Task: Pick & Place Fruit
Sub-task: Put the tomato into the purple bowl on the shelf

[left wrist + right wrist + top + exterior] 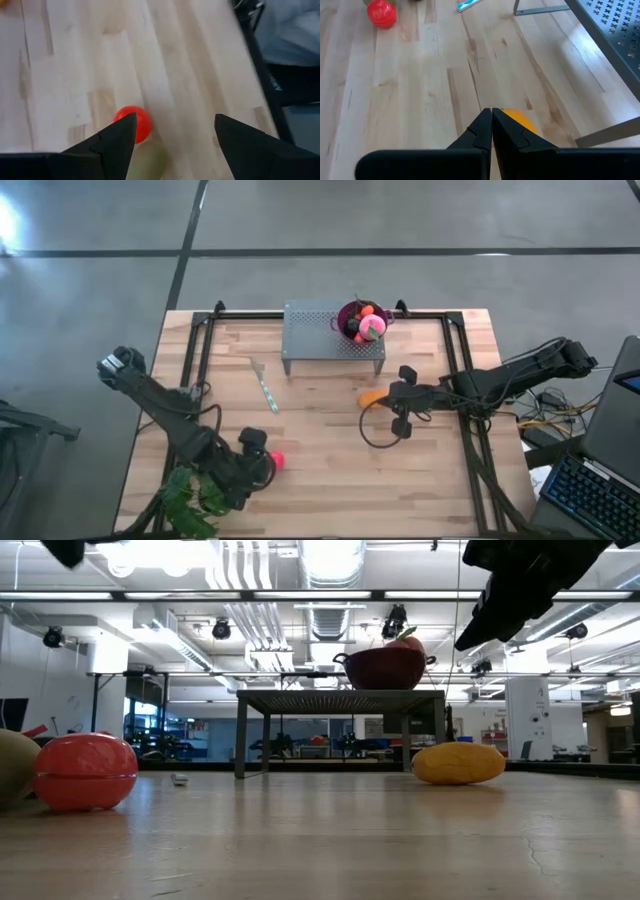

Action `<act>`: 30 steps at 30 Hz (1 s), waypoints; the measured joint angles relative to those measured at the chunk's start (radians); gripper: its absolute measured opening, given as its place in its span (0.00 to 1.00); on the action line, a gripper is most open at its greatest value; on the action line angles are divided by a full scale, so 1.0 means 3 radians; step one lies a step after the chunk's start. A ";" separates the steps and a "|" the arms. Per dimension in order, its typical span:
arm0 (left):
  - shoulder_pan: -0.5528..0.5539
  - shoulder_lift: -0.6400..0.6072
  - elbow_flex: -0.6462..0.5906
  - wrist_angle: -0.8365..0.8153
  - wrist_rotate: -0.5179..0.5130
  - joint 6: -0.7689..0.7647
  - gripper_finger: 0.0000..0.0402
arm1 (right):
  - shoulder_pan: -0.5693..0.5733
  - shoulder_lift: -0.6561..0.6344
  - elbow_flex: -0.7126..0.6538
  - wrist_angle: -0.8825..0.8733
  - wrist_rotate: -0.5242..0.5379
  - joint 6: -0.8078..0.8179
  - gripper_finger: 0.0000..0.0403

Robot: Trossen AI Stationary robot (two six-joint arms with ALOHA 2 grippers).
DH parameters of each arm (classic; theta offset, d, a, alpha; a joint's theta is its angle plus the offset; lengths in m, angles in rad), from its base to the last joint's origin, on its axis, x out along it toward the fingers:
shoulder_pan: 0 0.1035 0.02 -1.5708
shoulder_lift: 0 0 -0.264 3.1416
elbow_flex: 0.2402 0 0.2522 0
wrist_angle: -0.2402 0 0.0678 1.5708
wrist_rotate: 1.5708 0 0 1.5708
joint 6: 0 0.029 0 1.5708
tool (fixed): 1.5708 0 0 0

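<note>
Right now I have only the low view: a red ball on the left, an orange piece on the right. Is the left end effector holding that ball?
Observer: No. The left end effector is open, and the red ball lies on the table, partly hidden behind one fingertip rather than between the two.
Operator: And the right arm?
Observer: The right end effector is shut and empty, its tips well above the orange piece.
Operator: What is in the bowl?
Observer: A pink ball shows in the purple bowl, among other pieces.
</note>
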 joint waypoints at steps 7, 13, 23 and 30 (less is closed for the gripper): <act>0.0119 0.0000 -0.0178 -0.0016 -0.0003 0.0012 0.68 | 0.0000 0.0000 0.0000 0.0024 -0.0007 0.0014 0.02; 0.0231 0.0000 -0.0201 -0.0016 0.0032 0.0013 0.68 | 0.0000 0.0000 0.0001 0.0109 -0.0016 0.0013 0.02; 0.0362 0.0472 -0.0179 0.0028 0.0035 0.0272 0.68 | 0.0000 0.0000 0.0001 0.0126 -0.0017 -0.0011 0.02; 0.0385 0.0617 -0.0152 0.0036 0.0047 0.0272 0.68 | 0.0000 0.0001 0.0001 0.0131 -0.0034 -0.0011 0.02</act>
